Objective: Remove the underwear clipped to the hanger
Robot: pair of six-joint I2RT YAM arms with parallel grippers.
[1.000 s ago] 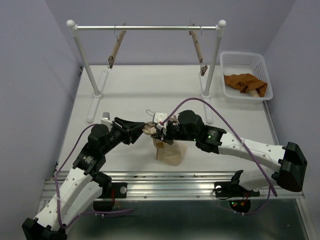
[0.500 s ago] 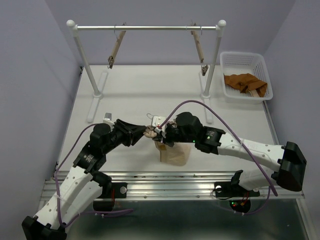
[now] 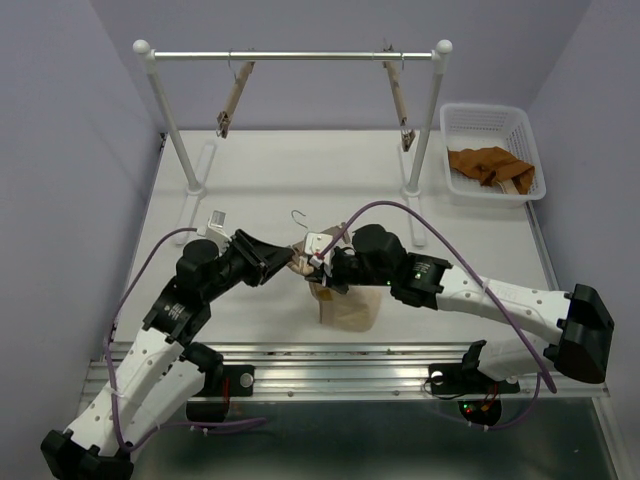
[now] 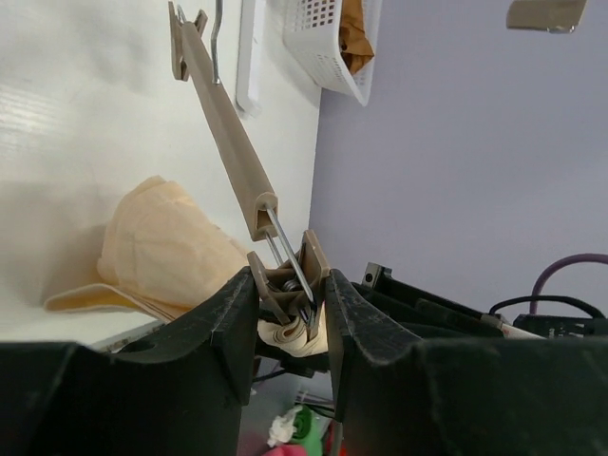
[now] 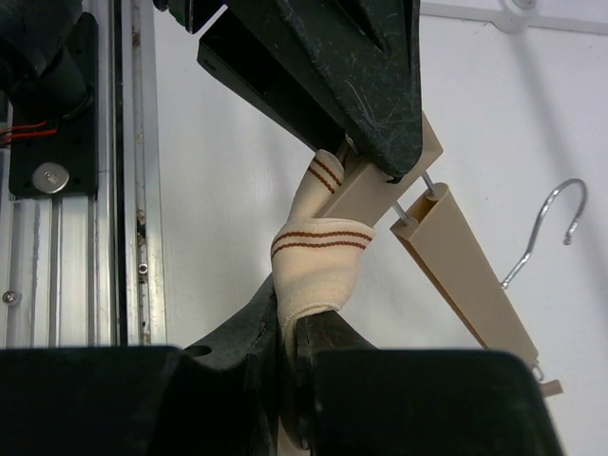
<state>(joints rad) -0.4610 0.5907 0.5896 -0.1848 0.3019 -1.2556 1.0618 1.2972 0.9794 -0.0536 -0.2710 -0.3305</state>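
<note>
The pale cream underwear (image 3: 350,305) hangs from one clip of a tan hanger (image 5: 470,275), its lower part resting on the table. My left gripper (image 3: 290,268) is shut on that hanger clip (image 4: 290,294) and squeezes it, with the cream waistband still in the clip. My right gripper (image 3: 325,272) is shut on the striped cream waistband (image 5: 318,256) just below the clip. The hanger bar (image 4: 223,114) runs away from the left jaws, and its hook (image 3: 297,217) points away. The rust-orange underwear (image 3: 490,165) lies in the white basket (image 3: 520,125).
A white clothes rack (image 3: 295,56) stands at the back, with two bare tan hangers (image 3: 235,95) (image 3: 395,95) on it. Its right post (image 3: 425,120) stands behind my right arm. The basket sits at the back right. A metal rail (image 3: 350,355) runs along the near edge.
My left gripper and the hanger have turned slightly, and the hook has risen. The cream cloth has moved slightly right. Both grippers have kept their hold.
</note>
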